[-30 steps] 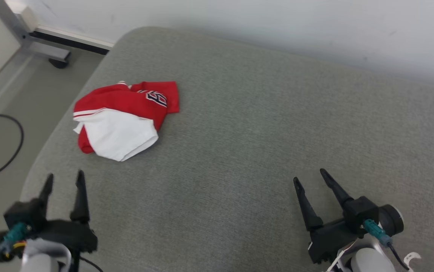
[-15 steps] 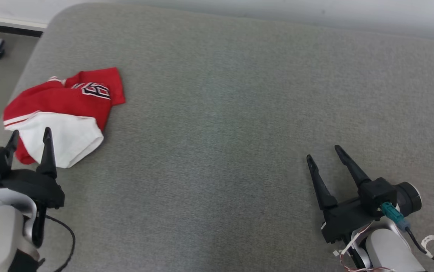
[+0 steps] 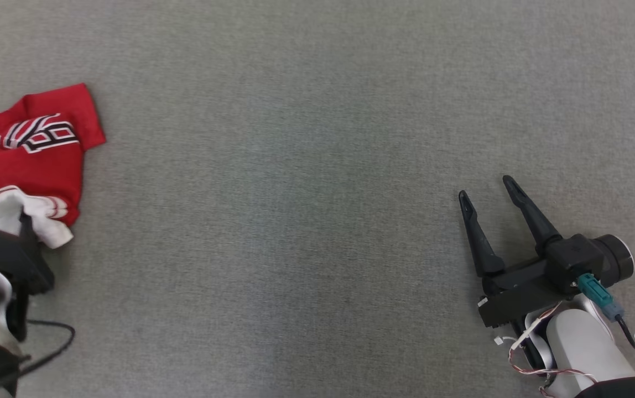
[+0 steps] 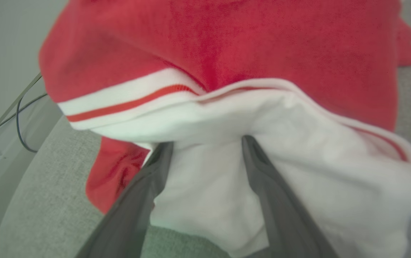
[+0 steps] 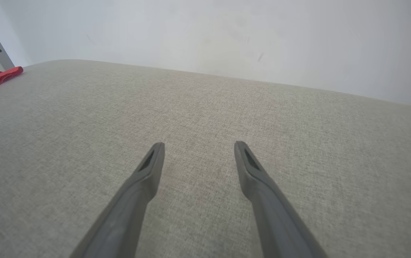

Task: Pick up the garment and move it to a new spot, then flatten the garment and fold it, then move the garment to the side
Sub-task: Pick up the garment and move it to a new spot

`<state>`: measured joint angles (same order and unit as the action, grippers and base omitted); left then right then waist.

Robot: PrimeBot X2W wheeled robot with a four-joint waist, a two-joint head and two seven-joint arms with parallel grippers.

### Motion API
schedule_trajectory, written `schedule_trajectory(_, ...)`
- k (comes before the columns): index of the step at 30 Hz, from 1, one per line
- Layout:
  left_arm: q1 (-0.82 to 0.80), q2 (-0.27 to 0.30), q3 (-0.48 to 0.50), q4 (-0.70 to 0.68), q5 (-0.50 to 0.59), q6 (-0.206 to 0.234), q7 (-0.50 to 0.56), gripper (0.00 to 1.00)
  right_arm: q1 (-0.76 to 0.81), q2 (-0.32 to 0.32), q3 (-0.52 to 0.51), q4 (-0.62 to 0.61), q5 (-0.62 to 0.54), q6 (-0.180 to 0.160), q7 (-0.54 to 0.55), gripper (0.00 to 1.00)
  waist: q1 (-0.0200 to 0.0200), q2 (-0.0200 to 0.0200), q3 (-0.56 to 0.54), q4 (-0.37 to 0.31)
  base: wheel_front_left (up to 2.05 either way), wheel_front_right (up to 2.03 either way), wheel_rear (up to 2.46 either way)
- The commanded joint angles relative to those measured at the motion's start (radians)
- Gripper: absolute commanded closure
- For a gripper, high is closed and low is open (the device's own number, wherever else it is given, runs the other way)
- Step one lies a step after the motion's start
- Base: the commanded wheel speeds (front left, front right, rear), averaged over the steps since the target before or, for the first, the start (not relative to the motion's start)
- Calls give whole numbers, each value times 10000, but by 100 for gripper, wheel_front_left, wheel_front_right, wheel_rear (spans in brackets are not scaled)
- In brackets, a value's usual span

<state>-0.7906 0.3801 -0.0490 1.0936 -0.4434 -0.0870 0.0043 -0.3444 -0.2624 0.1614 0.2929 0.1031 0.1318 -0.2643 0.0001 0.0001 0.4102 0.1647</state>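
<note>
At nine o'clock on the grey fabric surface [image 3: 295,221] lies the crumpled garment [image 3: 35,160]. Left tool [image 4: 207,143] spread wide, tips astride a white fold, apparently touching. Close on several layers before lifting. Right tool [image 3: 486,187] wide, empty, at four o'clock.

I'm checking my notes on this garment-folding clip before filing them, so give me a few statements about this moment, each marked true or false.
1. The left gripper is open, its tips at the white part of the garment. True.
2. The right gripper is shut on a red sleeve. False: it is open over the bare grey surface, well apart from the garment.
3. The garment is red and white with a black-and-white print. True.
4. The garment lies flat and neatly folded. False: it is bunched up, with loose folds.
</note>
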Motion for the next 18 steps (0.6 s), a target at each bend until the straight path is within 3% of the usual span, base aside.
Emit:
schedule_trajectory(1,-115,-61,-13,162,-116,42,223,0,16,-39,-19,15,15,-25,5,0,-1,-1,253,-248,0,0,0)
schedule_trajectory(5,-310,-208,-32,760,-229,123,1056,0,13,-70,-87,-26,17,-25,7,0,-1,-1,310,-315,0,0,0)
schedule_trajectory(6,-363,-216,-109,844,-153,136,1171,61,8,-48,-90,-25,18,-25,7,0,-1,-1,305,-333,0,0,0)
schedule_trajectory(7,-405,-217,-115,927,-155,171,1246,100,5,-20,-84,-21,13,-25,7,0,-1,-1,298,-351,0,0,0)
schedule_trajectory(18,-1092,186,-391,857,-105,-110,1503,100,22,448,-48,164,68,-25,5,0,-1,-1,-239,-577,0,0,0)
